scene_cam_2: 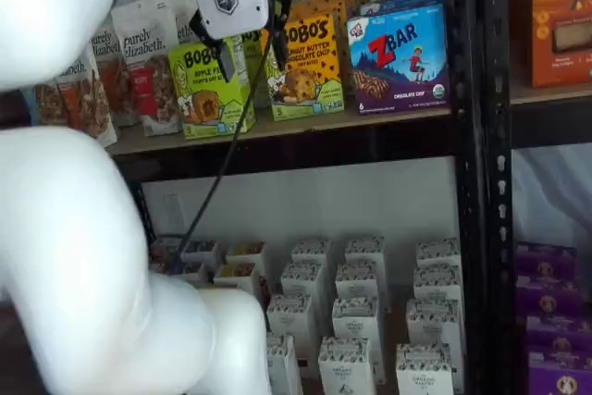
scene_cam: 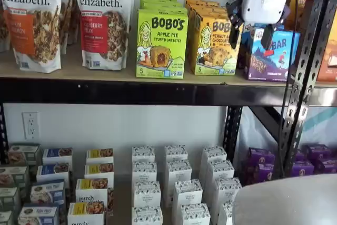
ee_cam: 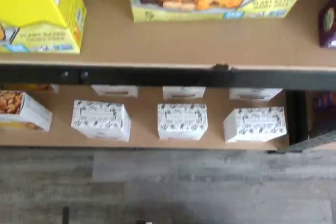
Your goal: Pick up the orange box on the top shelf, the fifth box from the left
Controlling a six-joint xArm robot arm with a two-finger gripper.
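The white, black-fingered gripper (scene_cam_2: 250, 43), fingers parted and empty, hangs before the yellow-orange cardboard Bobo's box (scene_cam_2: 307, 67), which stands upright just behind it.

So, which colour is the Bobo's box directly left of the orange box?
Lime green, seen best in a shelf view: the apple pie box beside the orange box.

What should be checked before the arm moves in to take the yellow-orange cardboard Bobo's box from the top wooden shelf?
1. Yellow-orange cardboard Bobo's box stands upright at the shelf's front: ok.
2. Pincer open, a gap shows between its black fingers: ok.
3. Pincer around the box: not ok, it hangs in front of the shelf.
4. Lime-green Bobo's apple pie box close beside the target, room for a finger: cannot tell.
5. Blue-purple ZBar box side, a gap shows: ok.
6. Tan wooden top shelf front edge unobstructed: ok.
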